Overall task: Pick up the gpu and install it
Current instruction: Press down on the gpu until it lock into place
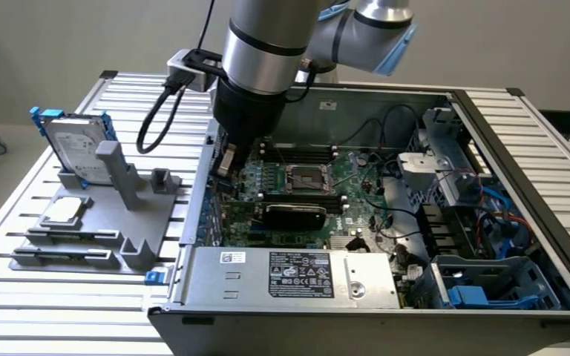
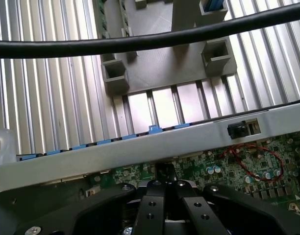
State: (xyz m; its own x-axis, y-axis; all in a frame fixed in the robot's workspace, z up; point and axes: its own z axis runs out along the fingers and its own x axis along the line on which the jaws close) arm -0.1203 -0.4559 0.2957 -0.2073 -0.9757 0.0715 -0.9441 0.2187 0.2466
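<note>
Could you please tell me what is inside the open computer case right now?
Inside the computer case: the green motherboard, a black-shrouded gpu lying on it, cables and a labelled power supply. The arm covers the corner beneath it.

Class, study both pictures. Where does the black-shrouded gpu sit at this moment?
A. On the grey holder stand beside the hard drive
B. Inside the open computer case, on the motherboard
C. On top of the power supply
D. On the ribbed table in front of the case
B: in the exterior view the gpu lies inside the open computer case, over the green motherboard.

Slatted table (image 1: pixel 27 297), grey holder (image 1: pixel 97 222), computer case (image 1: pixel 384 311)
</note>
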